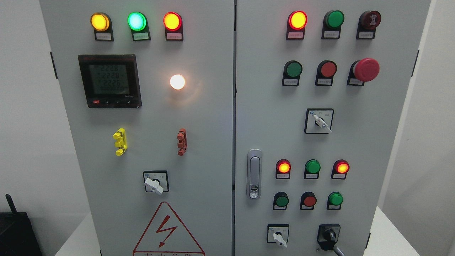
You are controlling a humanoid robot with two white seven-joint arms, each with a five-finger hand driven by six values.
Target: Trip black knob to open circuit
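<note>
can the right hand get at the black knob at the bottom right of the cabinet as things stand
Probably yes, though neither hand is in view. The black knob sits exposed on the right door, with nothing in front of it; only the white selector switch is beside it to the left.

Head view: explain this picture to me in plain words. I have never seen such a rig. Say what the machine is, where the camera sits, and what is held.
The camera sits on a humanoid robot's head, looking straight at a grey electrical cabinet with two doors. Neither robot hand shows, so nothing is held.

The left door carries three lit lamps on top, a digital meter, a glowing white lamp, a yellow clip, a red clip, a white selector switch and a lightning warning triangle.

The right door has a door latch, rows of red and green lamps and buttons, a red mushroom stop button, and two more white switches. The black knob to be turned sits at its lower right.
</note>
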